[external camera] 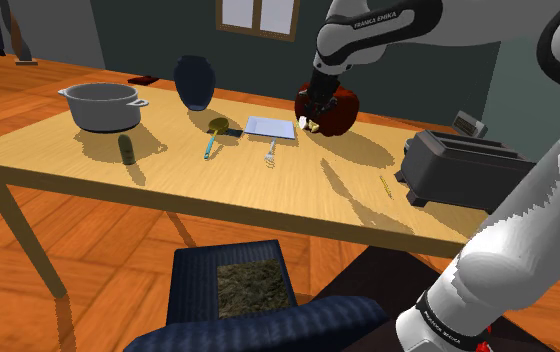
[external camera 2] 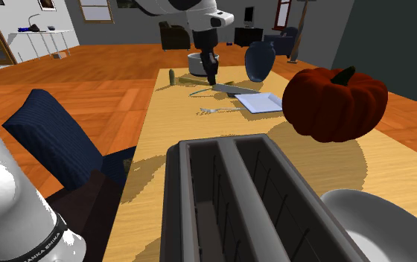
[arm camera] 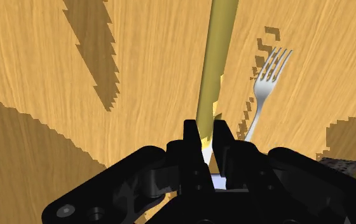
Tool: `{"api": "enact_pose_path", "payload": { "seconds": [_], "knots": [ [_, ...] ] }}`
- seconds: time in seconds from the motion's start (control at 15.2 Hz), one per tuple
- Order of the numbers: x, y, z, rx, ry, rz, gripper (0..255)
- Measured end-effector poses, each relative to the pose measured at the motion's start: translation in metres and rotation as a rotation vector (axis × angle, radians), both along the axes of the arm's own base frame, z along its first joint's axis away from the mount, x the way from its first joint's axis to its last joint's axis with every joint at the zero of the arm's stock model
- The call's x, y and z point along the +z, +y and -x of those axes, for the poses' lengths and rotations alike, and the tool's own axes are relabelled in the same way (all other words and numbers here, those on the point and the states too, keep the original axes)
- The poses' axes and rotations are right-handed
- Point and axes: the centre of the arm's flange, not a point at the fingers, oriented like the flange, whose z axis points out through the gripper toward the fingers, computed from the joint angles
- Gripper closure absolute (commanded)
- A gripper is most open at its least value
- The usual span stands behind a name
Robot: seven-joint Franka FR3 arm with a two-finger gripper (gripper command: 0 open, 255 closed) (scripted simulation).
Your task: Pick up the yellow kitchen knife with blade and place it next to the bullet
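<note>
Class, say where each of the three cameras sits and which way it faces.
Shoulder: beside the robot, looking over the table; arm and gripper show.
Second exterior: behind the toaster, looking along the table; arm and gripper show.
Wrist: on the hand, looking down at the knife; fingers show.
All three share the fork.

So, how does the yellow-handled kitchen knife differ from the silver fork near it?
Colour: the kitchen knife has a yellow handle; the silver fork is pale grey all over. State: the black gripper is shut on the knife; the fork lies free on the wooden table. Shape: the fork ends in tines; the knife's handle is a plain bar. Both are long and slim.
</note>
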Motion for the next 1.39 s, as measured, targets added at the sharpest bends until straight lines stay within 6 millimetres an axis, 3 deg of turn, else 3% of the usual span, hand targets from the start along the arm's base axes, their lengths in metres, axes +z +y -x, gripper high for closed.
{"api": "enact_pose_path", "payload": {
  "seconds": [1.39],
  "knots": [
    [-0.001, 0.261, -0.098, 0.0, 0.0, 0.0, 255]
  ]
}}
